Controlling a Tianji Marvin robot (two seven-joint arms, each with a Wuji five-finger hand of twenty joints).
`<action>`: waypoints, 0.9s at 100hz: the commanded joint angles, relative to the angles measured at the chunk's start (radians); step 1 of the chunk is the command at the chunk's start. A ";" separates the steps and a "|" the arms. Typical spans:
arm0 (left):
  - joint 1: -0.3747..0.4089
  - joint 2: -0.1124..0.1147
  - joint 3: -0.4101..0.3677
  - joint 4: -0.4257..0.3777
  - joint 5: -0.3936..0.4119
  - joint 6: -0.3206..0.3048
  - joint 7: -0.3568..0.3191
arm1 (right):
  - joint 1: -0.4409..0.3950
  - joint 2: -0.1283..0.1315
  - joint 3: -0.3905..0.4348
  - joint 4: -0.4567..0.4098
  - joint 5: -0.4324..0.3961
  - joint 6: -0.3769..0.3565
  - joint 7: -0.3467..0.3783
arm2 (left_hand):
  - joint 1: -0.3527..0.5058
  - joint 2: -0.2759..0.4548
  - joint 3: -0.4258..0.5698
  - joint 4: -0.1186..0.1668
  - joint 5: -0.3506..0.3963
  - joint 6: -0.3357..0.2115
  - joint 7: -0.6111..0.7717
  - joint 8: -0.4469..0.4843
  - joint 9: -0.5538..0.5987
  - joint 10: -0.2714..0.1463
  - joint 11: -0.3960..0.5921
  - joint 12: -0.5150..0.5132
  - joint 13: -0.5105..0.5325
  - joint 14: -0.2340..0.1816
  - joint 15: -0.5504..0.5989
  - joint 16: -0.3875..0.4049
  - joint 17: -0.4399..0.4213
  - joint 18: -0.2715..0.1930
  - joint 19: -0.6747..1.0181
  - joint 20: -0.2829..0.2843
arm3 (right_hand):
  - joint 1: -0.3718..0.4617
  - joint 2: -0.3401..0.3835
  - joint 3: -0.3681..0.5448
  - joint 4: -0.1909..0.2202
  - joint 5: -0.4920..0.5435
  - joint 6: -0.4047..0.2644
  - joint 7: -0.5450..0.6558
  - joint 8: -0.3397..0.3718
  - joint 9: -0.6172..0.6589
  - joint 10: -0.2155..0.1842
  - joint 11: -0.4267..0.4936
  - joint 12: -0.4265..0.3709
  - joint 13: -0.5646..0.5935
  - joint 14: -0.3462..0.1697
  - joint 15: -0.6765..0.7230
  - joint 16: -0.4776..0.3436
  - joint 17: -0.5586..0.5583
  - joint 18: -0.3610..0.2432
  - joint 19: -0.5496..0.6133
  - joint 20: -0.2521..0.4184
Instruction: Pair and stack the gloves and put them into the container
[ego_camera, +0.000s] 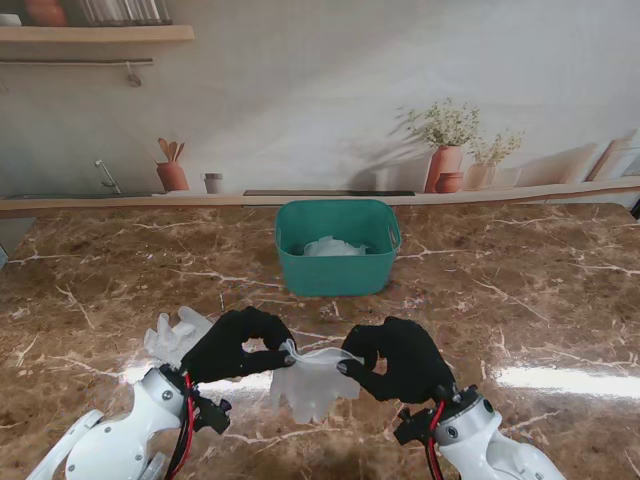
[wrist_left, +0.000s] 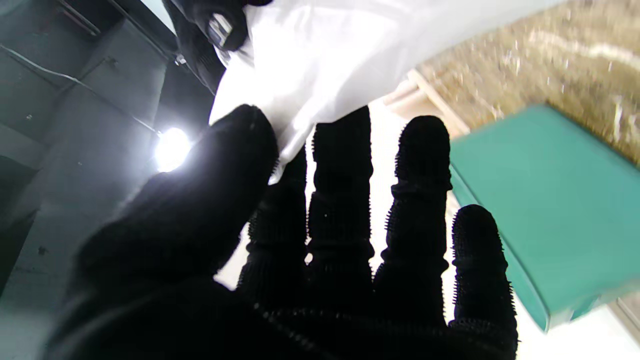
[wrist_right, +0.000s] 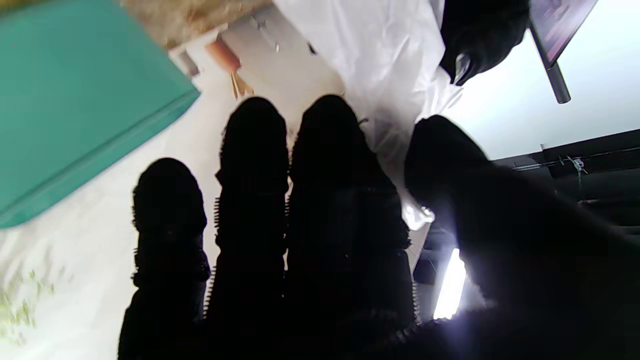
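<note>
A translucent white glove (ego_camera: 313, 385) hangs stretched between my two black hands, its fingers pointing toward me. My left hand (ego_camera: 235, 345) pinches one corner of its cuff between thumb and fingers, and my right hand (ego_camera: 400, 358) pinches the other corner. The same glove (wrist_left: 320, 55) fills the left wrist view, and the glove (wrist_right: 385, 55) shows in the right wrist view too. Another white glove (ego_camera: 175, 335) lies on the table by my left hand, partly hidden behind it. The teal container (ego_camera: 337, 247) stands farther from me at the middle, with white gloves (ego_camera: 335, 246) inside.
The table is brown marble (ego_camera: 520, 290) with glare patches near me. A ledge (ego_camera: 120, 203) runs along its far edge against a printed kitchen backdrop. The container (wrist_left: 550, 200) appears beside my left hand's fingers, and the container (wrist_right: 75, 100) beside my right hand's.
</note>
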 joint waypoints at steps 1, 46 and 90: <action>0.029 0.027 -0.005 0.005 -0.008 -0.002 -0.036 | -0.052 0.018 0.015 -0.024 0.029 0.019 0.069 | 0.014 0.052 -0.033 -0.024 -0.038 0.010 0.052 0.063 0.074 -0.033 0.033 -0.025 0.057 -0.037 0.022 -0.012 -0.004 -0.008 0.032 -0.012 | -0.027 -0.006 0.056 0.060 0.045 -0.006 0.055 0.001 0.049 0.016 0.010 0.014 0.052 -0.005 0.018 0.010 0.021 0.007 0.050 0.030; -0.105 0.013 0.074 0.198 0.045 0.152 -0.011 | 0.153 0.036 -0.080 0.135 0.224 0.283 0.269 | 0.053 0.125 -0.086 -0.003 -0.127 0.002 0.048 0.180 0.023 -0.018 0.027 -0.039 -0.004 0.001 -0.007 -0.020 -0.037 -0.026 0.012 -0.023 | -0.021 0.011 0.039 0.055 0.037 0.014 0.055 -0.014 0.057 0.028 -0.008 0.008 0.063 0.006 0.014 -0.003 0.029 0.006 0.075 0.014; -0.389 -0.060 0.307 0.470 0.246 0.340 0.267 | 0.498 -0.010 -0.278 0.529 0.204 0.420 0.127 | 0.035 0.063 -0.062 -0.010 -0.044 -0.080 0.019 0.124 -0.066 -0.027 0.040 0.079 -0.169 0.000 -0.066 -0.025 -0.106 -0.015 -0.047 -0.022 | -0.026 0.005 0.037 0.044 0.030 -0.002 0.055 -0.012 0.044 0.029 -0.005 0.014 0.035 0.000 0.030 0.002 0.007 -0.001 0.086 0.008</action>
